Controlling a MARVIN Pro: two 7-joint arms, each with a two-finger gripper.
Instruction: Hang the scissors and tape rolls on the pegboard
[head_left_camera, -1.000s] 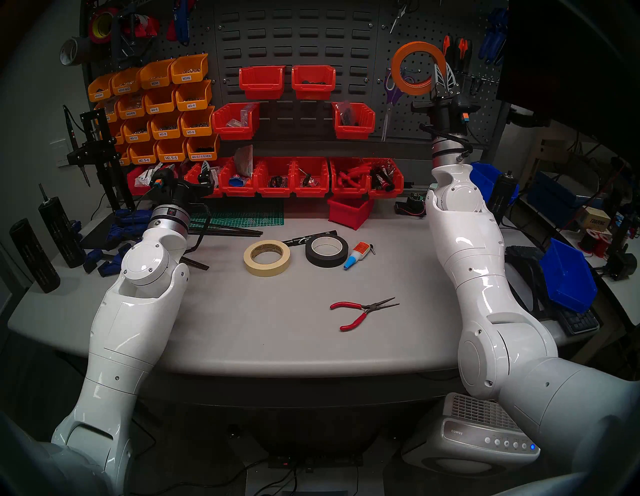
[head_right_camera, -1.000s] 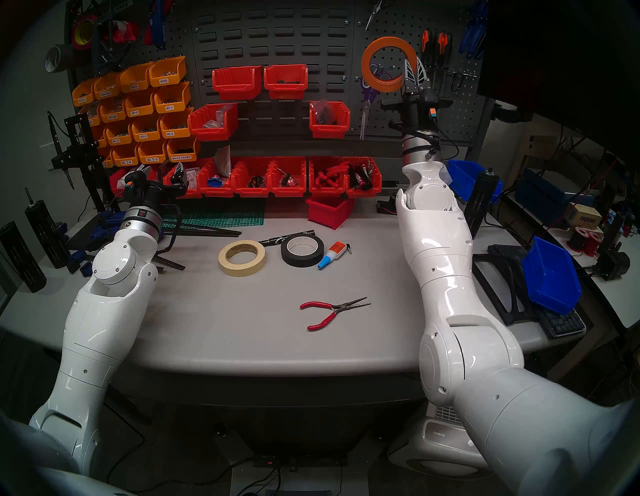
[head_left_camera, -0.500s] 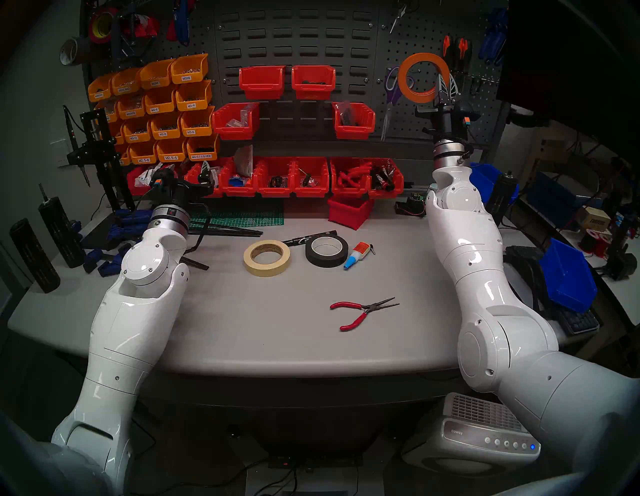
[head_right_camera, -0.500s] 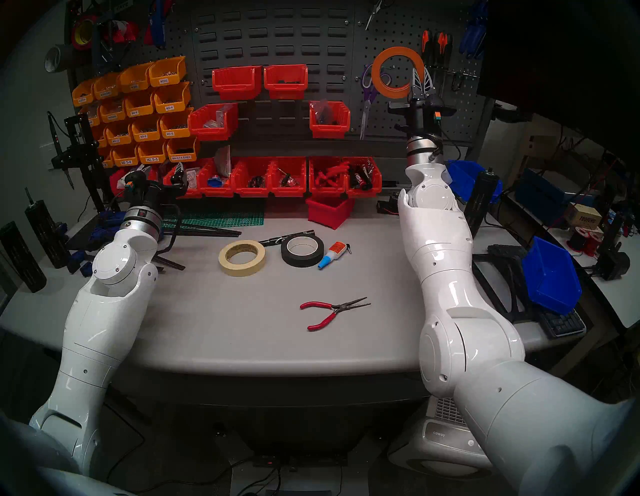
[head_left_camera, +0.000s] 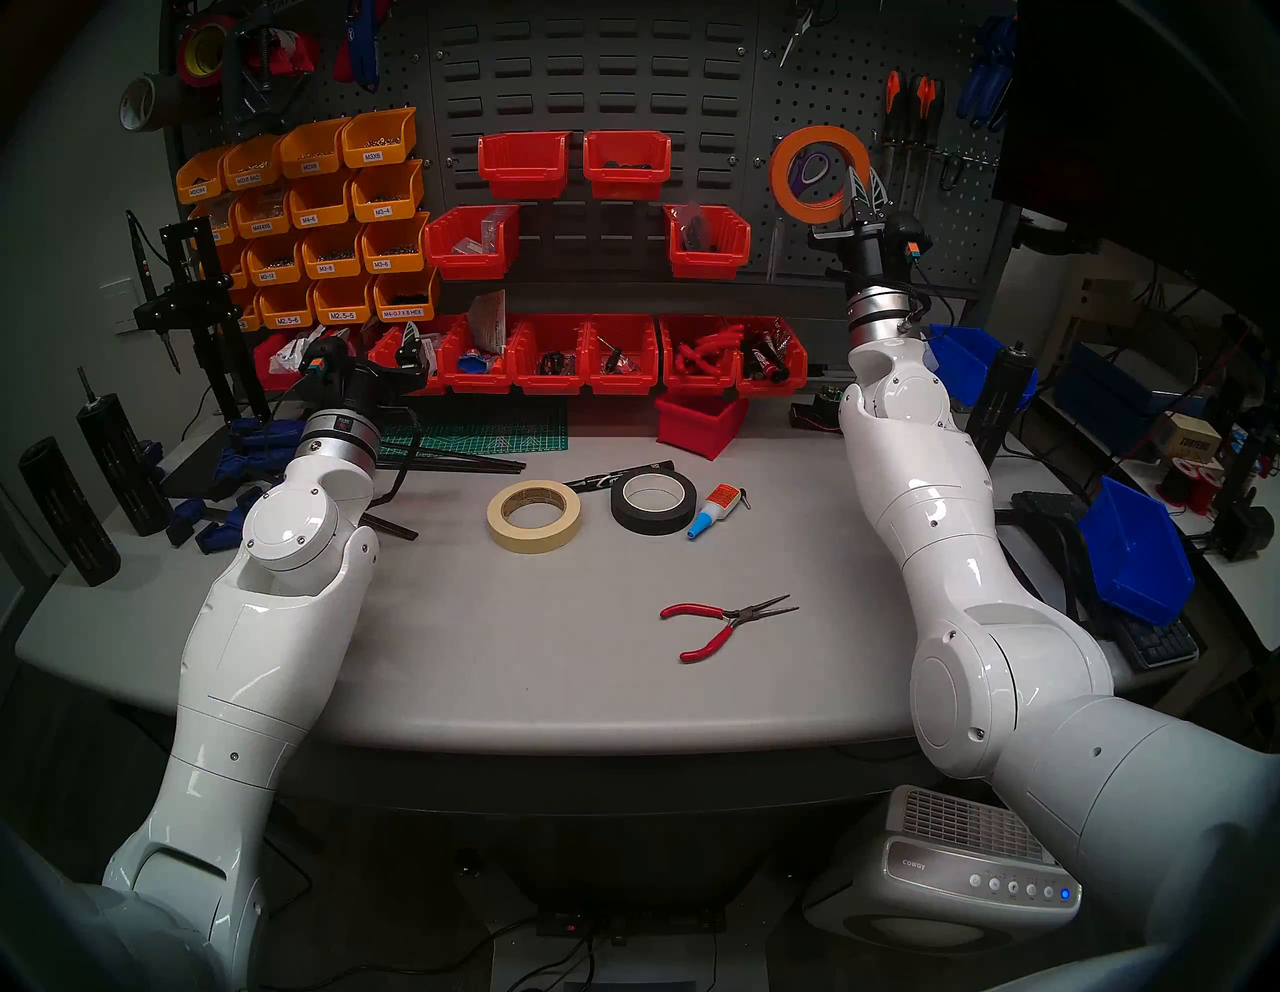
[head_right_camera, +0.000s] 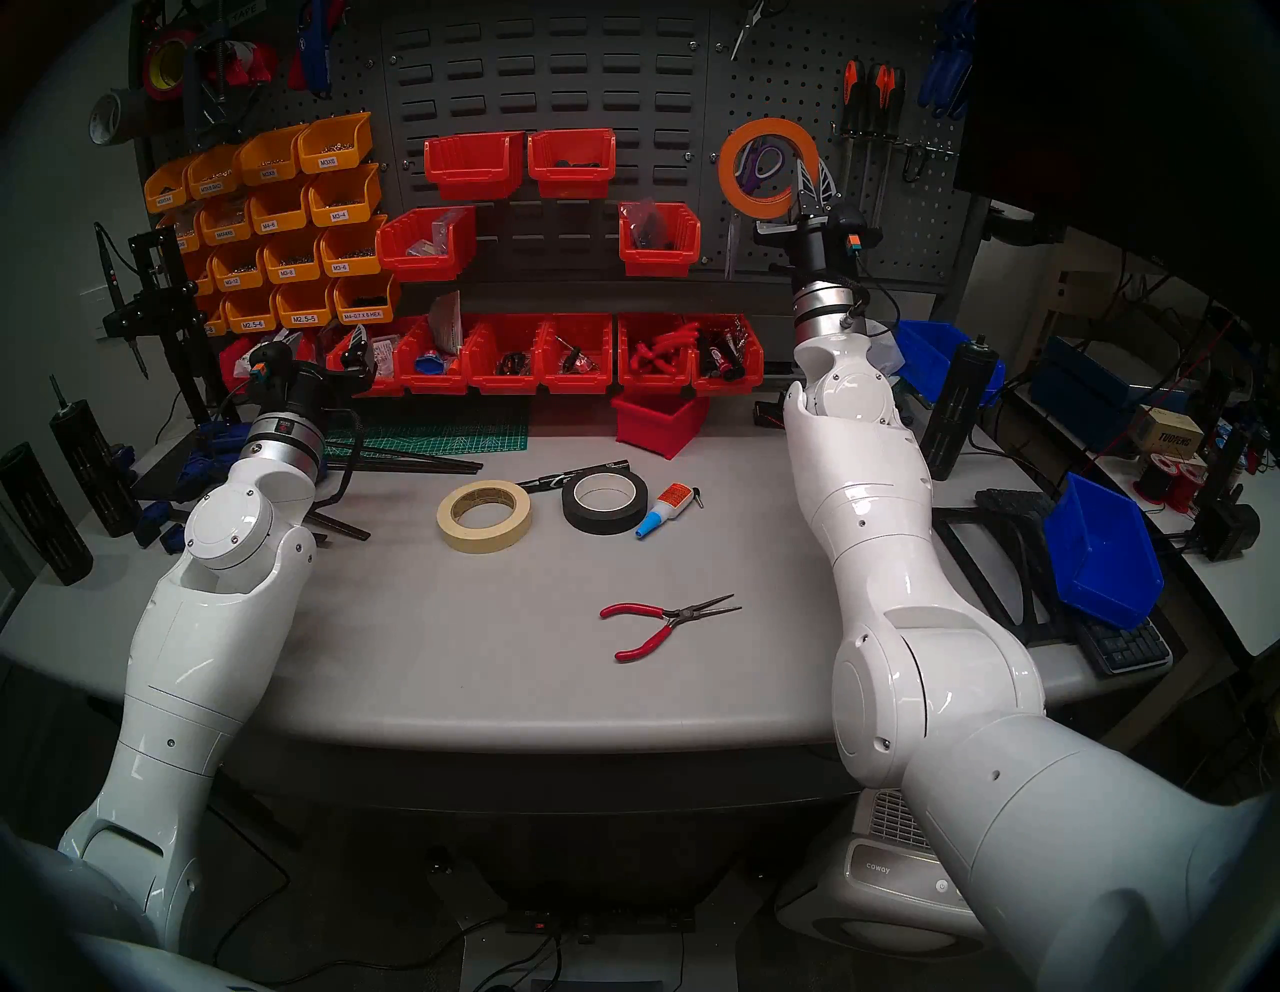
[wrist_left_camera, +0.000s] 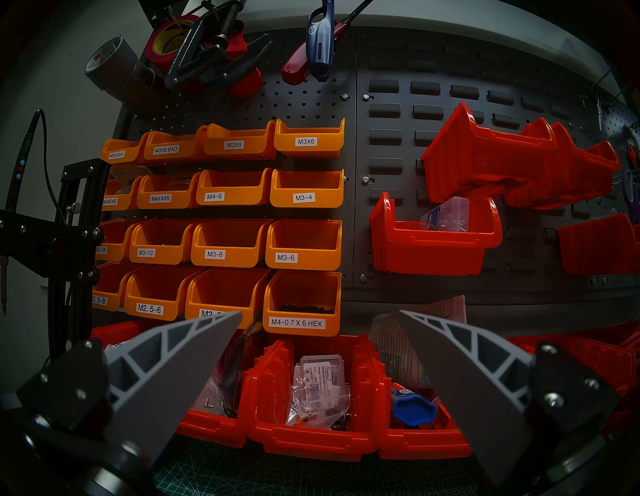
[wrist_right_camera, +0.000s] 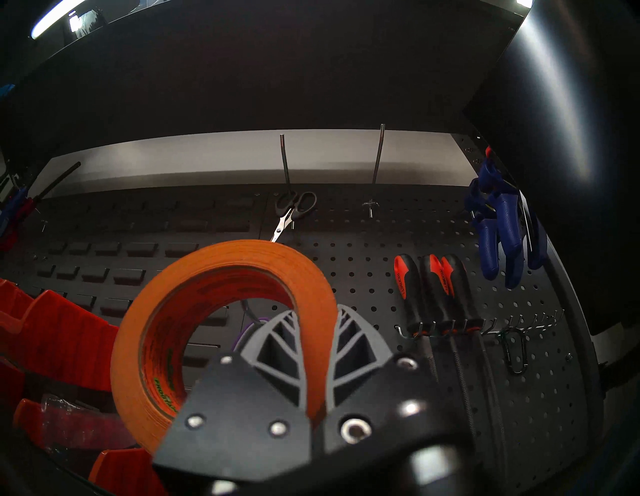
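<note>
Right gripper (head_left_camera: 862, 186) is up at the pegboard (head_left_camera: 963, 228), fingers pinched tight on the orange tape (head_left_camera: 819, 174), one finger inside the ring and one outside. Through the ring's hole, just behind it, show the purple handles of the scissors (head_left_camera: 809, 168), hanging on the board. Left gripper (wrist_left_camera: 320, 324) hovers by the bins, jaws spread wide, nothing in them. Well below the right gripper, on the table (head_left_camera: 554, 658), lie the cream tape (head_left_camera: 534, 516) and black tape (head_left_camera: 653, 501).
</note>
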